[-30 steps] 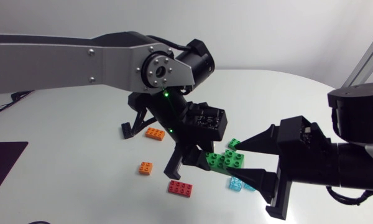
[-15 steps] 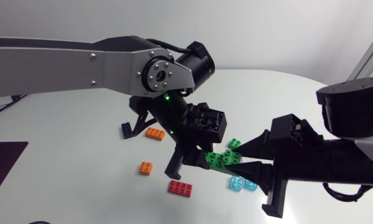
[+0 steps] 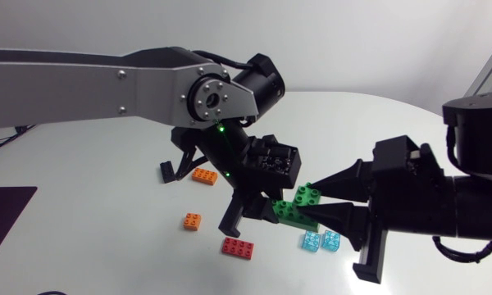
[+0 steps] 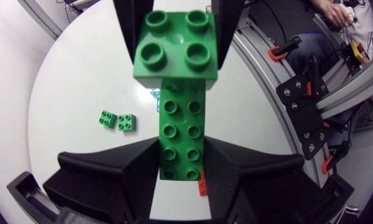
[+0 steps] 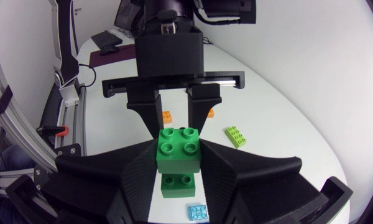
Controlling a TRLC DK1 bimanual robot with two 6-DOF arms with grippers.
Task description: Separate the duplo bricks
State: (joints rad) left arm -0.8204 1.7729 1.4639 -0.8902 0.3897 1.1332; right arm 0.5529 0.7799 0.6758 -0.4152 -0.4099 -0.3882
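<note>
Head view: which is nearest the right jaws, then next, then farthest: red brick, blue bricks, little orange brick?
1. Blue bricks, on the table by the right jaws.
2. Red brick, left of them.
3. Little orange brick, farthest left.

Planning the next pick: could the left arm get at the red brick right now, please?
Probably not yet: the left gripper is shut on the long green brick, though the red brick lies uncovered nearby.

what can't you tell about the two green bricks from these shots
- Head view: whether the square green brick is off the long green brick; the right gripper hides the joint.
- Left wrist view: the long green brick's far end, covered by the square green brick.
</note>
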